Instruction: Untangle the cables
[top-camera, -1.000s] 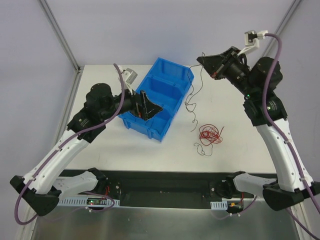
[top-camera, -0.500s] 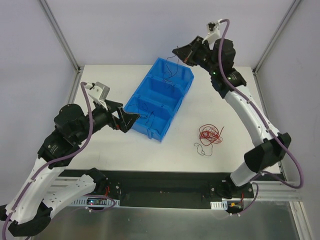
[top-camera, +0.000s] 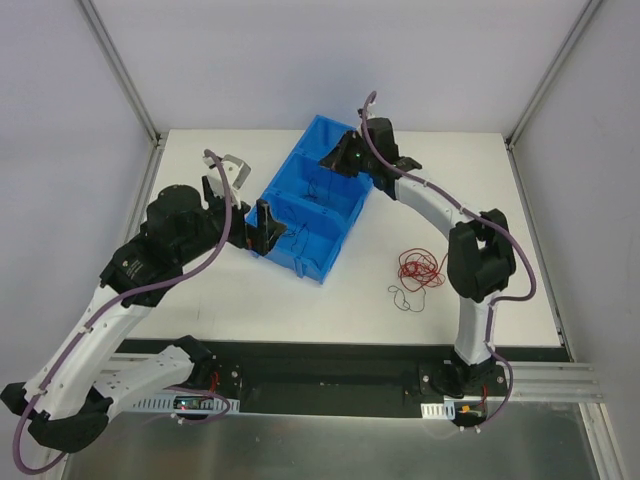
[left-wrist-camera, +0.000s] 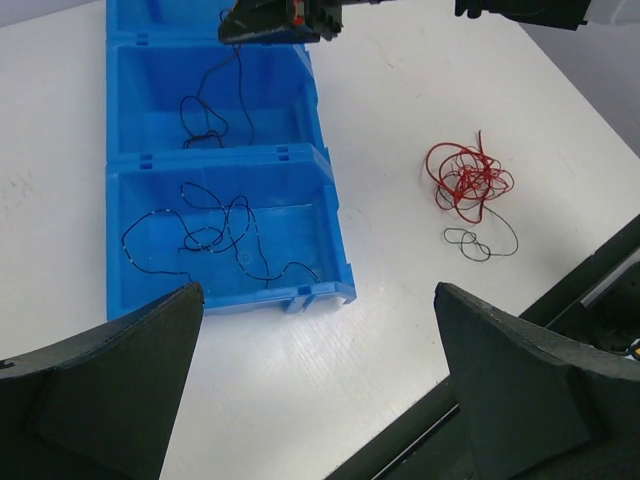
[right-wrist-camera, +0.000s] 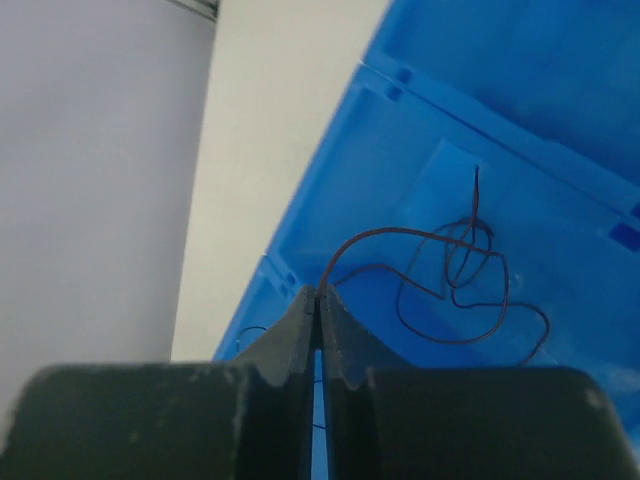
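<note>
White tabletop (top-camera: 350, 310) | blue bin (top-camera: 295, 262) upper centre | right jaws clenched on thin dark cable (right-wrist-camera: 385, 232) | left jaws released | red tangle (top-camera: 420, 268) centre right

A white table (top-camera: 250, 290) fills the middle of the top view, evenly lit, with only soft shadows. Pale lavender-grey walls (top-camera: 300, 60) close off the upper half. Two slanted aluminium posts (top-camera: 119, 70) run from the upper corners down to the table's far corners. Along the bottom lie a black rail (top-camera: 330, 372) and a brushed metal sheet (top-camera: 330, 450).
</note>
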